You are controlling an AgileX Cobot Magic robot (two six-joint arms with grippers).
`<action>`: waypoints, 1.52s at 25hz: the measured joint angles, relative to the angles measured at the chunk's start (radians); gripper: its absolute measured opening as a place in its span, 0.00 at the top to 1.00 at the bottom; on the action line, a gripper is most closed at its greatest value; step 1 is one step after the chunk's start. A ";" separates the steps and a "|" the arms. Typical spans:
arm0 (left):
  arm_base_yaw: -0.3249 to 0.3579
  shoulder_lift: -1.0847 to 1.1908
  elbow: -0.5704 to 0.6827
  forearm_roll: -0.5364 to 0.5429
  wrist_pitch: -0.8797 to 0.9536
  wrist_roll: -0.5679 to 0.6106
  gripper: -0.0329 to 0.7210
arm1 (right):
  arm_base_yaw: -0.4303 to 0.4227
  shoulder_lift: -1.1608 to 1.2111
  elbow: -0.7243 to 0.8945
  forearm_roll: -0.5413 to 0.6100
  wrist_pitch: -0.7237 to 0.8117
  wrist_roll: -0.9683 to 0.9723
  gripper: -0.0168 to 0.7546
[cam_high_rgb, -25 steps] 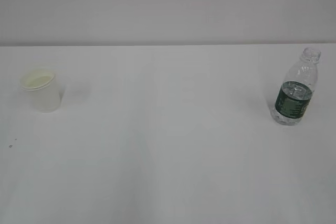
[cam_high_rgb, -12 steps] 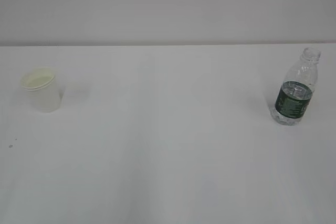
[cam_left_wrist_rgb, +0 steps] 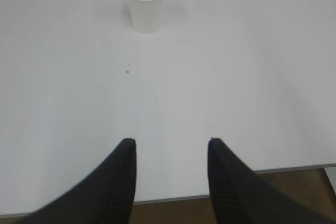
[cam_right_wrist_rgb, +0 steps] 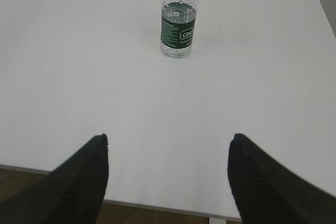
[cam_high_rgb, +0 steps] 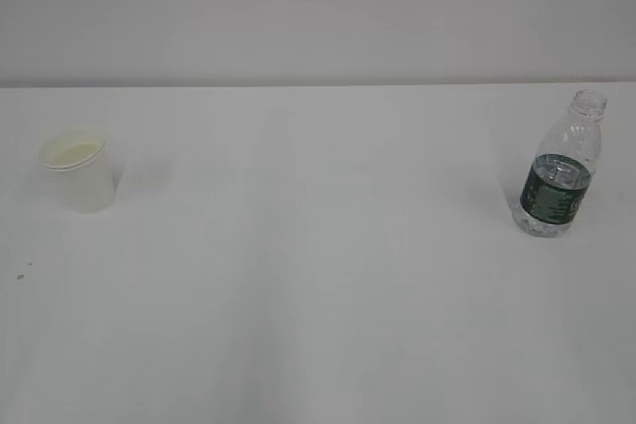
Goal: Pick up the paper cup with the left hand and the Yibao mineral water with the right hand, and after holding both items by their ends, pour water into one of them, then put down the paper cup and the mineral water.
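Note:
The white paper cup (cam_high_rgb: 81, 172) stands upright at the table's left; it also shows far ahead in the left wrist view (cam_left_wrist_rgb: 146, 2). The Yibao mineral water bottle (cam_high_rgb: 559, 172), uncapped with a green label, stands upright at the right; it shows in the right wrist view (cam_right_wrist_rgb: 178, 17). My left gripper (cam_left_wrist_rgb: 171, 142) is open and empty over the table's near edge, far short of the cup. My right gripper (cam_right_wrist_rgb: 168, 139) is open wide and empty over the near edge, far short of the bottle. Neither gripper shows in the exterior view.
The white table (cam_high_rgb: 318, 275) ends at a grey wall (cam_high_rgb: 318, 7) behind. A tiny dark speck (cam_left_wrist_rgb: 128, 67) lies on the table in front of the cup. The table's near edge (cam_left_wrist_rgb: 173, 199) and brown floor lie under both grippers.

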 joint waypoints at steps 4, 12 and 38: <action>0.000 0.000 0.000 -0.002 0.000 0.002 0.53 | 0.000 0.000 0.000 0.000 -0.002 0.000 0.29; 0.000 -0.012 0.012 -0.016 -0.019 0.014 0.53 | 0.000 0.000 0.000 0.002 -0.002 0.000 0.29; 0.000 -0.012 0.012 -0.033 -0.025 0.029 0.51 | 0.016 0.000 0.000 0.011 -0.002 0.009 0.33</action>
